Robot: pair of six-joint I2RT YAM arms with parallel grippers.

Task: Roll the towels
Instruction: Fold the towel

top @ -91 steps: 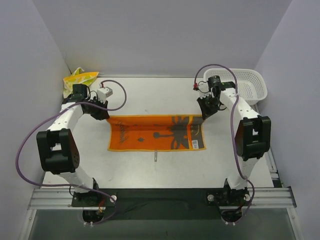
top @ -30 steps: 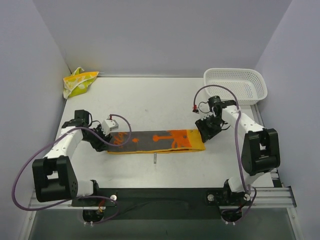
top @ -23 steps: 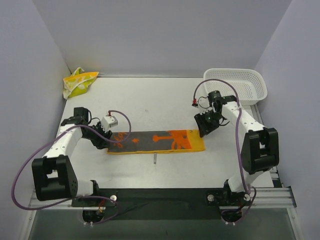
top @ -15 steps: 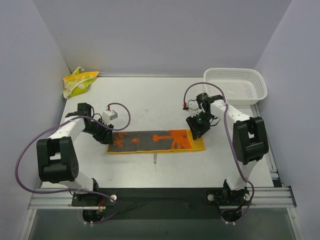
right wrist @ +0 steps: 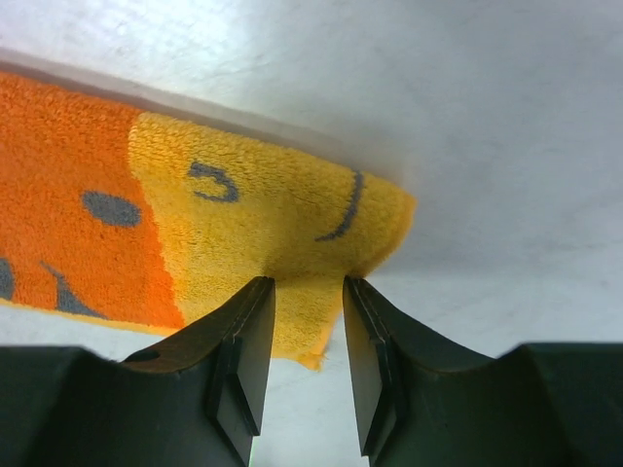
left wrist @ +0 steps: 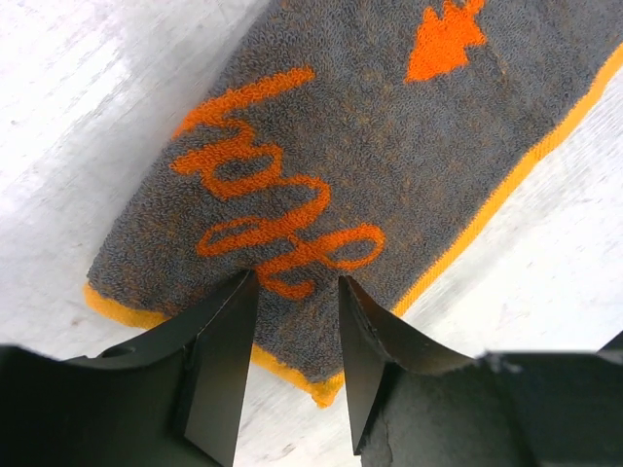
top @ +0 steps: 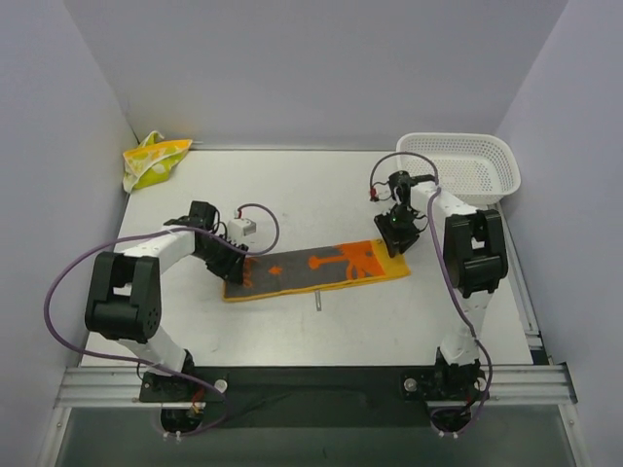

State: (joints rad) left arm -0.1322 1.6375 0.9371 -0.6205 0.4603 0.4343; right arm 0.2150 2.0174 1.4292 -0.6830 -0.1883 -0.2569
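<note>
The top view looks steeply down from above and behind the arm bases, taking in the whole table [top: 321, 185] from afar. The left wrist view peers past the left tool [left wrist: 295, 282], very close, onto the grey end of the orange towel [left wrist: 341, 146]; the right wrist view past the right tool [right wrist: 308, 284] onto its yellow end. The top view shares both ends

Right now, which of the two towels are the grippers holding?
Neither; the orange towel, a strip, lies loose at the open left gripper and right gripper; the yellow towel lies untouched in the far-left corner.
</note>
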